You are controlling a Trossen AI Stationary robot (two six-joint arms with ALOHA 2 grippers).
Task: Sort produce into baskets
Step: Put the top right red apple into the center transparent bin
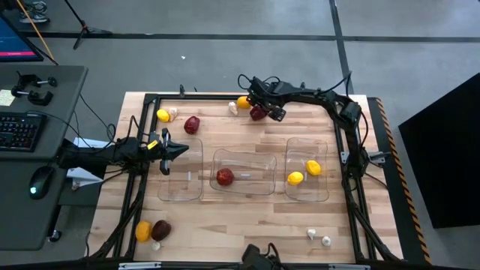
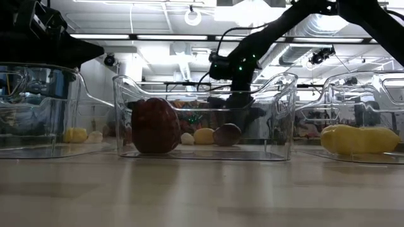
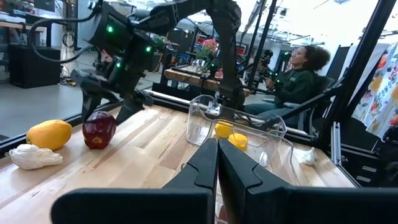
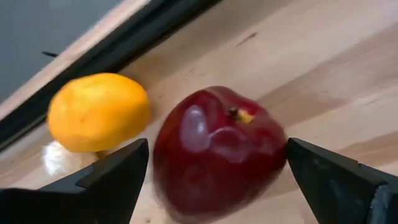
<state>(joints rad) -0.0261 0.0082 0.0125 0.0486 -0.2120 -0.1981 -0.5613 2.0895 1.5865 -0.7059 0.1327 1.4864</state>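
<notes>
Looking down from the high view, the right gripper is at the far edge of the table, over a dark red apple that lies just beside an orange lemon and a white garlic piece. Three clear baskets stand in a row in the middle: the left basket looks empty, the middle basket has one red fruit, and the right basket has two yellow lemons. So each basket seems to take one kind, and I judge the apple belongs in the middle one. The left gripper waits over the far half of the left basket. More produce lies loose at the corners of the table.

From the low view, the red fruit sits on the floor of the middle basket, and behind it the right arm comes down to the apple.

From the left wrist view, the left gripper has its fingers pressed together with nothing between them. Far off, the right gripper stands around the apple.

From the right wrist view, the right gripper is wide open, one finger on each side of the apple, not touching it yet. The apple is glossy, dark red, lying tilted with its stem to the side, so it may roll when the fingers close
</notes>
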